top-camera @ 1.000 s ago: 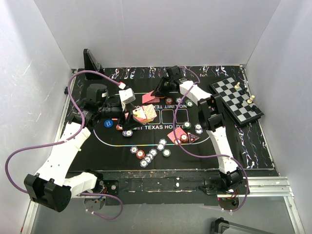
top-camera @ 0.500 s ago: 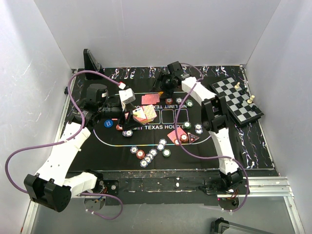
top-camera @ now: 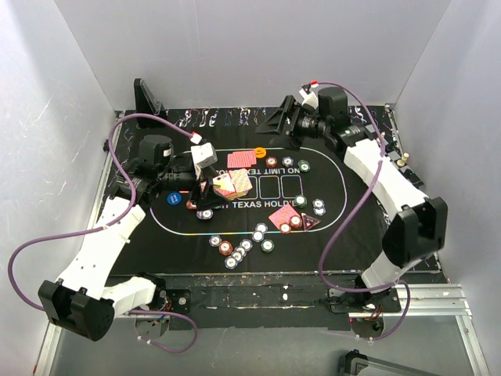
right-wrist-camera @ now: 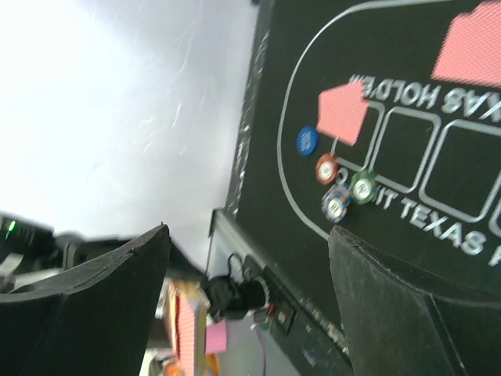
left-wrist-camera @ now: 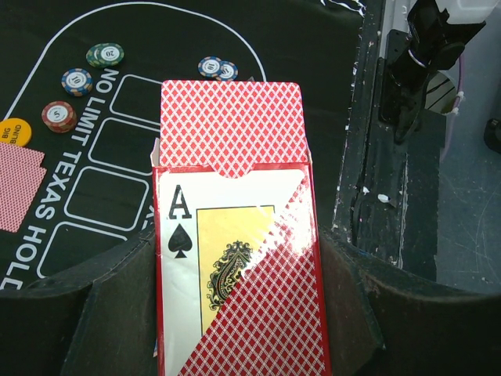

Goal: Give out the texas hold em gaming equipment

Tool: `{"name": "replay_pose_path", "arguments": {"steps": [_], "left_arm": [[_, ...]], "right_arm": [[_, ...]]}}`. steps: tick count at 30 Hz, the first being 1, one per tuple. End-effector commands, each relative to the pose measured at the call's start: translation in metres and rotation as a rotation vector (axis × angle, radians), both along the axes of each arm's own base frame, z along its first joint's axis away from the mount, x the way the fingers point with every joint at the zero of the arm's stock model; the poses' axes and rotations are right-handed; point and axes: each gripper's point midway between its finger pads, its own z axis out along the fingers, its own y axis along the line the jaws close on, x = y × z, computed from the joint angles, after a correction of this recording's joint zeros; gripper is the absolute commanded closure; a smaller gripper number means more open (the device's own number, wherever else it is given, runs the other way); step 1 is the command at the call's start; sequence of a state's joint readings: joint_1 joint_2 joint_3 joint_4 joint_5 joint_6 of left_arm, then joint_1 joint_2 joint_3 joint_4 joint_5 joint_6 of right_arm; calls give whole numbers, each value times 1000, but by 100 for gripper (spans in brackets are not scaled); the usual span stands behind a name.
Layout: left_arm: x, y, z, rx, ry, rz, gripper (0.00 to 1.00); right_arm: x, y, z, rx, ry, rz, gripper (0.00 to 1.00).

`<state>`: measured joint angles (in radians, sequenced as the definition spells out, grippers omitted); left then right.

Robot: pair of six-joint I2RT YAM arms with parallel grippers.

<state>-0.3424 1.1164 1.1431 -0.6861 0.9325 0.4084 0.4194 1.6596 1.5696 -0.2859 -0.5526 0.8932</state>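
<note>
My left gripper (top-camera: 223, 188) (left-wrist-camera: 235, 262) is shut on a card box (left-wrist-camera: 235, 290) that shows an ace of spades, with red-backed playing cards (left-wrist-camera: 231, 125) sticking out of its top. My right gripper (top-camera: 280, 125) (right-wrist-camera: 249, 231) hangs open and empty above the mat's far edge. Below it, red-backed cards (top-camera: 243, 159) and a yellow button (top-camera: 259, 151) lie on the mat. More cards (top-camera: 288, 215) and a dark triangular marker (top-camera: 311, 223) lie at the near right. Poker chips (top-camera: 243, 247) are scattered at the front, and others (top-camera: 287, 161) sit at the far side.
The black mat (top-camera: 352, 227) is printed with the Texas Hold'em oval. A blue button (top-camera: 172, 198) lies at the left of the mat. Chess pieces (top-camera: 402, 160) show at the right behind my right arm. A black stand (top-camera: 145, 97) is in the far left corner. White walls close in on three sides.
My right gripper opened and let go of the cards on the far side of the mat. It then rose and drew back to the right, its arm swinging over the chessboard. The left arm stayed still.
</note>
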Motion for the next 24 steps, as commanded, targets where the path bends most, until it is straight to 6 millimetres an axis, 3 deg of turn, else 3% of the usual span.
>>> {"name": "replay_pose_path", "arguments": {"steps": [1, 7, 15, 20, 24], "left_arm": [[0, -3, 9, -29, -55, -39, 100], [10, -5, 8, -21, -72, -37, 100], [15, -6, 8, -20, -73, -33, 100], [18, -7, 11, -26, -81, -28, 100], [20, -9, 14, -35, -86, -31, 100]], "right_arm": [[-45, 12, 13, 138, -24, 161, 11], [-93, 29, 20, 140, -66, 295, 11], [-122, 56, 6, 142, -38, 397, 9], [-130, 62, -8, 131, -2, 409, 9], [-133, 61, -16, 131, 29, 413, 25]]}}
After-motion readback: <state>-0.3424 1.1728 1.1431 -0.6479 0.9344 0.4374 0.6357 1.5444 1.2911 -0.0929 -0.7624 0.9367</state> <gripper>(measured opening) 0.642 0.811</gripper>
